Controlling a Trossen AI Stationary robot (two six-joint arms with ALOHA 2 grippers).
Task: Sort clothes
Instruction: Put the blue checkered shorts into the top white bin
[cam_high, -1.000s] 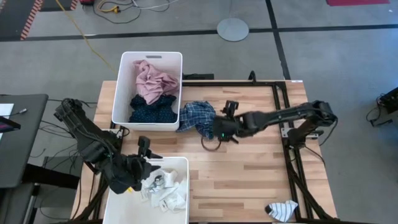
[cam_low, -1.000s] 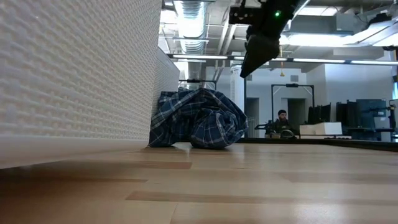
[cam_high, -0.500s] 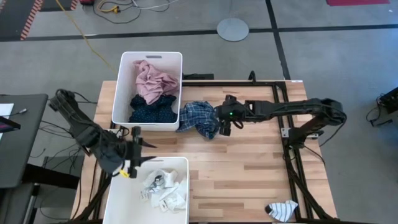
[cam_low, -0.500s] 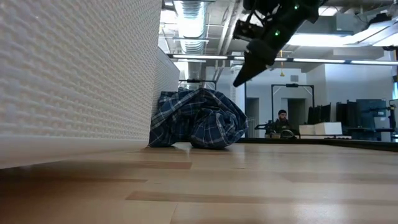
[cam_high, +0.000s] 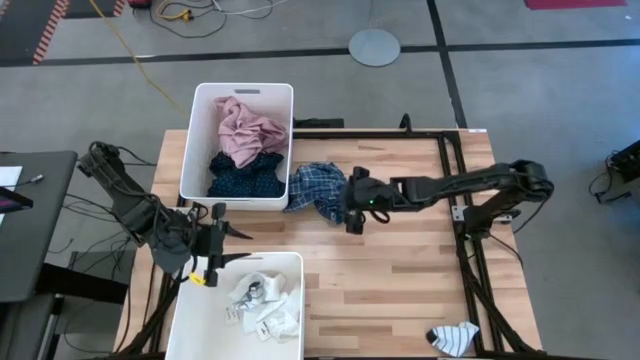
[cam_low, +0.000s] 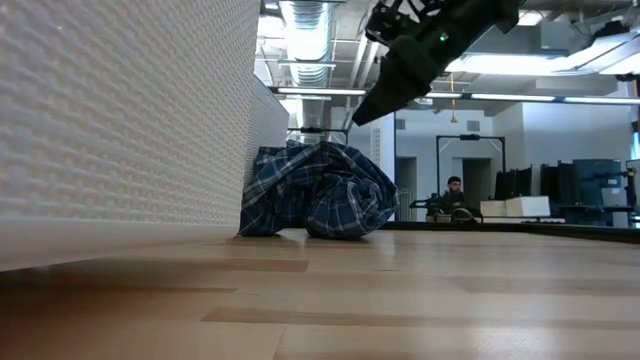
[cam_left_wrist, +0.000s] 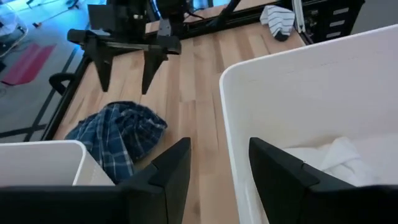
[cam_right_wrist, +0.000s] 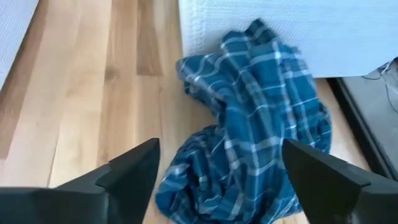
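The blue plaid shirt lies crumpled on the wooden table, its left edge against the far bin's side wall. My right gripper hangs open just to the right of it and above, fingers slanting down toward the cloth and touching nothing. My left gripper is open and empty above the near bin's far left corner. The far bin holds a pink shirt and a navy dotted piece.
White socks lie in the near bin. A striped sock lies at the table's near right corner. Bare wood stretches between the shirt and that sock. A dark frame rail runs along the table's right side.
My left gripper has drawn back from over the socks in the near bin toward the table's left edge and has rolled. My right gripper has tipped its fingers from pointing down to slanting at the plaid shirt and edged closer. The shirt has not moved.
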